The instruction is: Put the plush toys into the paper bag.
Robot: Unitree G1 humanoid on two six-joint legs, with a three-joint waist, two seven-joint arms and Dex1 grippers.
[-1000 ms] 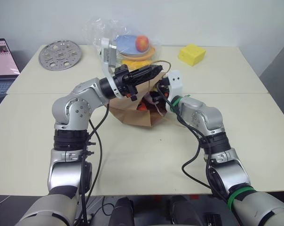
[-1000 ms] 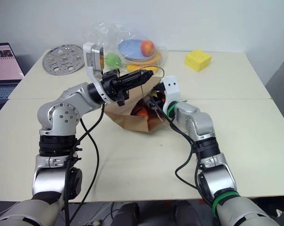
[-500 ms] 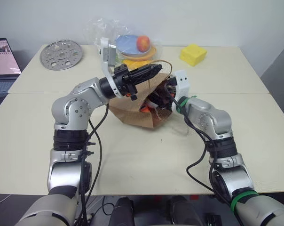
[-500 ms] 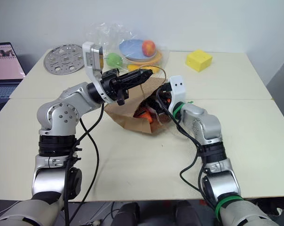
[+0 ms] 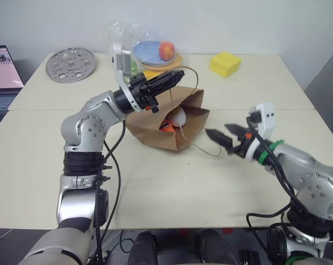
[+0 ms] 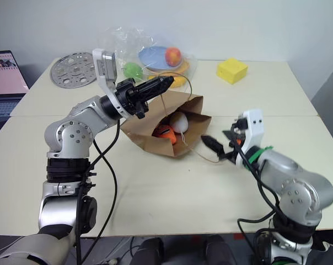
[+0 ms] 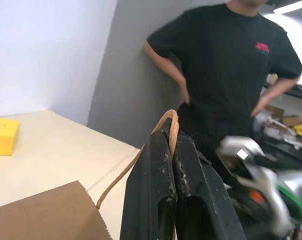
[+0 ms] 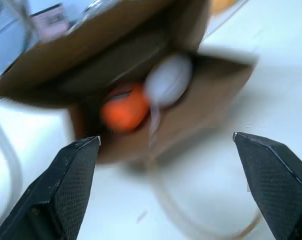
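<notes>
1. The table (image 5: 155, 182) is a broad, smooth cream surface, made of two tops with a seam running across between them.
2. A person (image 7: 226, 75) in a plain black T-shirt stands in the left wrist view, hands on hips; a small red mark on the chest is too small to read.
3. The paper bag (image 5: 155, 132) is brown kraft paper, lying on its side near the table's middle with its mouth open toward the robot's right. Its creased walls form a boxy opening.
4. A crinkly clear plastic bag (image 6: 119, 47) sits behind it, holding a blue bowl (image 6: 152, 55), a red-orange fruit (image 6: 172, 56) and a green fruit (image 6: 132, 69).
5. A round perforated metal disc (image 5: 70, 64) lies at the far left of the table.
6. A laptop (image 5: 2, 69) at the left edge shows a pink screen, its writing illegible.
7. The left gripper (image 5: 175, 77), black and slim, is pinched closed on the bag's twisted-paper loop handle (image 7: 170, 131), holding it above the mouth.
8. The right gripper (image 5: 221, 134) hovers just outside the mouth, fingers spread wide and empty.
9. A yellow cheese-like block (image 5: 225, 63), matte and box-shaped, rests at the far right.
10. The white egg plush (image 5: 179, 116), soft and rounded, lies inside the bag mouth.
11. The orange carrot plush (image 5: 166, 125) lies inside too, just beside the egg.
</notes>
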